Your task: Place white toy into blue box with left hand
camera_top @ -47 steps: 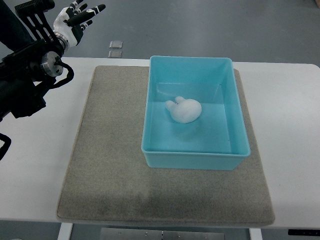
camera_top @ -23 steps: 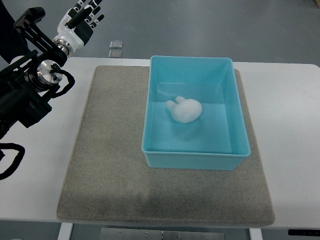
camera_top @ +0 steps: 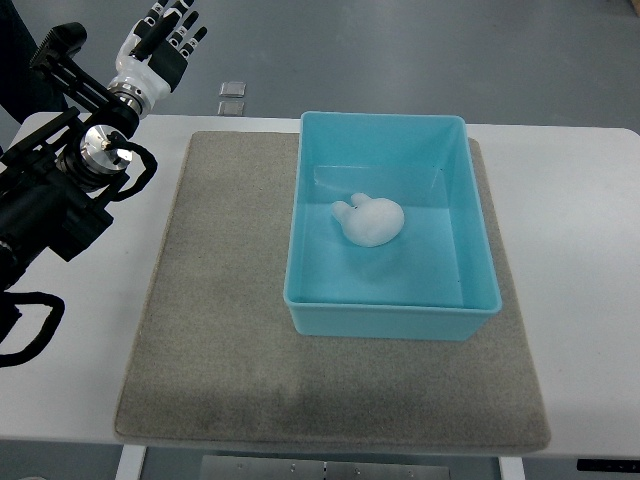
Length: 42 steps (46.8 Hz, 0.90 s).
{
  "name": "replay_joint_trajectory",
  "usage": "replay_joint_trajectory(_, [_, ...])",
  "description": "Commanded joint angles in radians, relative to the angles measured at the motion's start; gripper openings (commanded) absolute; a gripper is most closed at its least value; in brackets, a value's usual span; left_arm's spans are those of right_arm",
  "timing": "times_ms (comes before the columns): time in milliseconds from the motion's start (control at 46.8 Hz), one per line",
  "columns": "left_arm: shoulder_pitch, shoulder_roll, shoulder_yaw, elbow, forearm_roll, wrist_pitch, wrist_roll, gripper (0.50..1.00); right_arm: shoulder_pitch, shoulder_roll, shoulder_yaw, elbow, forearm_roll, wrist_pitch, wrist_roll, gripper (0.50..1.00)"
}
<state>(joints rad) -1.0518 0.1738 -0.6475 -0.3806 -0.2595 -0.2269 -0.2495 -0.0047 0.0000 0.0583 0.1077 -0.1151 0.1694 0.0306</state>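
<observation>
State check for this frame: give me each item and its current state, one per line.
Toy: lying inside the box, not held.
Box: upright on the mat, holding only the toy.
Mat: flat on the table.
Left hand: raised beyond the table's far-left corner, fingers spread, empty.
Right hand: not in view.

White toy [camera_top: 368,220] lies inside blue box [camera_top: 392,316].

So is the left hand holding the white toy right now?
No, the white toy lies inside the blue box; the left hand is open.
</observation>
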Motion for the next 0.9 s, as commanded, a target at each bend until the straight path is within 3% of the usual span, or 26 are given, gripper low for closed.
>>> replay_joint_trajectory(0, [0.010, -0.007, 0.005, -0.001, 0.002, 0.000, -0.001, 0.992, 0.000, 0.000, 0.000, 0.000, 0.000, -0.001, 0.000, 0.936])
replay_joint_trajectory(876, [0.053, -0.027, 0.009, 0.012, 0.006, -0.012, -0.001, 0.992, 0.000, 0.000, -0.001, 0.027, -0.011, 0.013, 0.000, 0.936])
